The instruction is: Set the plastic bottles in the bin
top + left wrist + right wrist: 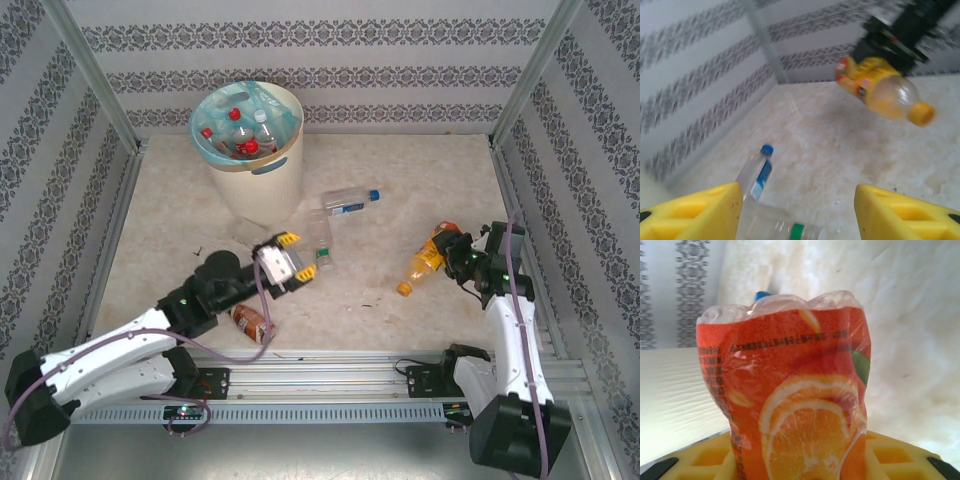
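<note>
Right end effector (452,252) clamps the orange-labelled plastic bottle (424,262) by its base, cap pointing near-left; the round cream bin (255,192) stands well apart, far-left across the counter (380,320), nearer the open left end effector (297,258)

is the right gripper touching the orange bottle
Touching. The right wrist view shows the orange bottle wedged between the yellow fingers of the right gripper, no gap on either side.

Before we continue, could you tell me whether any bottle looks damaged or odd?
The orange bottle in the right tool looks squashed: its body narrows at the grip and its label is wrinkled.
</note>
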You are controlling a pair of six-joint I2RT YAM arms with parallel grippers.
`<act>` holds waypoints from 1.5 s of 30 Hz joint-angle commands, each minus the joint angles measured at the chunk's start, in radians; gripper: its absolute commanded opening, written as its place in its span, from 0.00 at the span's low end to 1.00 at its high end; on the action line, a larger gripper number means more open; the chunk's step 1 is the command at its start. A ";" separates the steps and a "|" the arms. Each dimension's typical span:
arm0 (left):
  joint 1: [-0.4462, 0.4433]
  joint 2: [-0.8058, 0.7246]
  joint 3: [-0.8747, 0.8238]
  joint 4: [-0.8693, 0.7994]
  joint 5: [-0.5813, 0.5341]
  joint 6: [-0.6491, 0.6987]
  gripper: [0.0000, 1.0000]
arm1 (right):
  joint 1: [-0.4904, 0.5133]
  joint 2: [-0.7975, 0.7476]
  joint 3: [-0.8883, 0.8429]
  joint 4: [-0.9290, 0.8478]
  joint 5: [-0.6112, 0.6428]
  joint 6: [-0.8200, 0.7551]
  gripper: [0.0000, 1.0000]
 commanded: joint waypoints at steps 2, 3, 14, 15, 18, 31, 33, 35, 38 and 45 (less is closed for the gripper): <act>-0.093 0.097 -0.022 0.334 -0.032 0.363 0.58 | 0.068 -0.081 0.004 0.023 -0.062 0.193 0.39; -0.108 0.123 -0.031 0.375 -0.022 0.385 0.58 | 0.088 -0.101 0.000 0.031 -0.059 0.225 0.39; -0.178 0.315 -0.070 0.553 0.070 0.494 0.54 | 0.329 -0.154 0.007 0.090 0.075 0.369 0.38; -0.182 0.323 -0.071 0.554 0.069 0.502 0.54 | 0.354 -0.151 0.007 0.099 0.090 0.375 0.38; -0.195 0.341 -0.070 0.549 0.071 0.527 0.54 | 0.417 -0.136 0.007 0.131 0.134 0.395 0.37; -0.238 0.386 -0.078 0.580 0.029 0.612 0.53 | 0.534 -0.053 0.039 0.212 0.215 0.417 0.37; -0.243 0.407 -0.079 0.614 -0.003 0.642 0.52 | 0.543 -0.048 0.039 0.222 0.215 0.423 0.37; -0.246 0.426 -0.083 0.644 -0.029 0.663 0.48 | 0.551 -0.048 0.045 0.222 0.222 0.423 0.37; -0.249 0.445 -0.084 0.695 -0.056 0.672 0.42 | 0.559 -0.050 0.048 0.217 0.228 0.424 0.37; -0.255 0.485 -0.073 0.729 -0.065 0.695 0.30 | 0.575 -0.054 0.045 0.219 0.234 0.431 0.37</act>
